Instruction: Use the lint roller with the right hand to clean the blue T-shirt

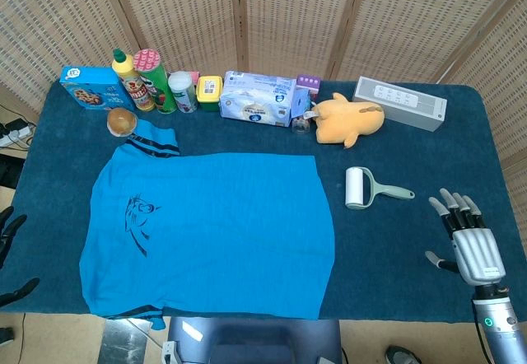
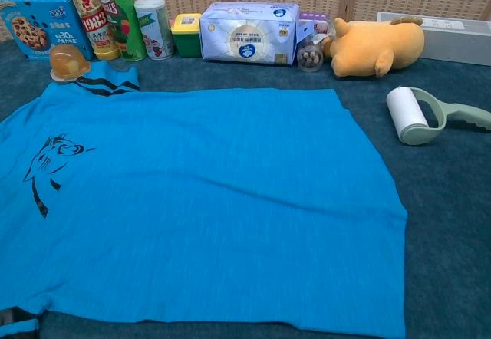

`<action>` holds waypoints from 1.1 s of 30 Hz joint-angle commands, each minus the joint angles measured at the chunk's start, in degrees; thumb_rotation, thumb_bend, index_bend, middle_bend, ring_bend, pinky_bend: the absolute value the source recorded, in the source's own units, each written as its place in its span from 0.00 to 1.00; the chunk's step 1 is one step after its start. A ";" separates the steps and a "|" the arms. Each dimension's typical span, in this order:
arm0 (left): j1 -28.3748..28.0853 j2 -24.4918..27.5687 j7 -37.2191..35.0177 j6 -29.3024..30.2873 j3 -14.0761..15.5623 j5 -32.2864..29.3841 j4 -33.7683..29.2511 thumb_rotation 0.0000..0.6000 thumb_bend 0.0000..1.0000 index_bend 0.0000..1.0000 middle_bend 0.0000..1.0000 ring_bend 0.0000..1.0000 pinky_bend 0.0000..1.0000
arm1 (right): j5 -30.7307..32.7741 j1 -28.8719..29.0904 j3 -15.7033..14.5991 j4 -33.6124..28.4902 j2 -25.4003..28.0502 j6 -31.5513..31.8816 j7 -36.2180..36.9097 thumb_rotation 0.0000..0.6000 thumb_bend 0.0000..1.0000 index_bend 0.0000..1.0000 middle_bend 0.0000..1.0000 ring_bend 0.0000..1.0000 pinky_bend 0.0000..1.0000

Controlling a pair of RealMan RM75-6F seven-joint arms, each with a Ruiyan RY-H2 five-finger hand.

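The lint roller (image 1: 367, 188) lay untouched on the dark blue table cover (image 1: 395, 249), toward the right side of the table, just beside the right edge of the blue T-shirt (image 1: 222, 232) without touching it. Its white roll pointed toward the shirt and its pale green handle pointed toward the table's right edge. The shirt was spread flat over the left and middle of the table, reaching the front edge.

The right hand (image 1: 469, 245) hovered near the front right corner, empty, fingers spread apart and pointing toward the back of the table, well apart from the roller. The left hand (image 1: 10, 253) showed only as dark fingers at the front left edge; whether it was open could not be told.

Judging from this, the task stood at its first step, the reach for the tool. The next move would call for the right hand to travel forward and left to the handle and close around it.
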 commanded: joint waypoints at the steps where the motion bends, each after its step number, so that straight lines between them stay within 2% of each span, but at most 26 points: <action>1: 0.06 -0.17 0.54 0.05 0.09 0.26 -0.23 1.00 0.12 0.00 0.00 0.00 0.09 | 0.29 -0.68 0.03 0.32 0.33 -1.28 0.88 1.00 0.00 0.10 0.03 0.00 0.01; 8: 0.20 -0.78 2.34 -0.07 0.10 0.16 -0.50 1.00 0.12 0.00 0.00 0.00 0.09 | 1.48 0.31 1.54 0.39 0.52 -3.46 5.30 1.00 0.00 0.09 0.03 0.00 0.01; 16: -1.22 -1.31 3.83 -2.19 -1.31 -2.29 -1.30 1.00 0.12 0.00 0.00 0.00 0.09 | 5.03 9.53 5.71 3.19 -0.15 -17.81 9.51 1.00 0.00 0.05 0.04 0.00 0.04; 20: -2.14 -1.19 4.42 -4.27 -1.82 -4.40 -2.10 1.00 0.12 0.00 0.00 0.00 0.09 | 7.87 15.36 8.04 8.70 -3.49 -26.87 12.04 1.00 0.00 0.05 0.07 0.03 0.07; 27: -2.51 -1.31 5.52 -4.97 -2.45 -6.39 -2.97 1.00 0.12 0.00 0.00 0.00 0.09 | 9.94 18.99 8.43 17.34 -8.52 -33.23 12.86 1.00 0.09 0.11 0.13 0.08 0.13; 33: -3.18 -1.86 7.77 -6.21 -2.98 -8.17 -3.64 1.00 0.12 0.00 0.00 0.00 0.09 | 8.89 20.62 6.89 19.99 -10.06 -37.07 16.18 1.00 0.10 0.12 0.17 0.10 0.17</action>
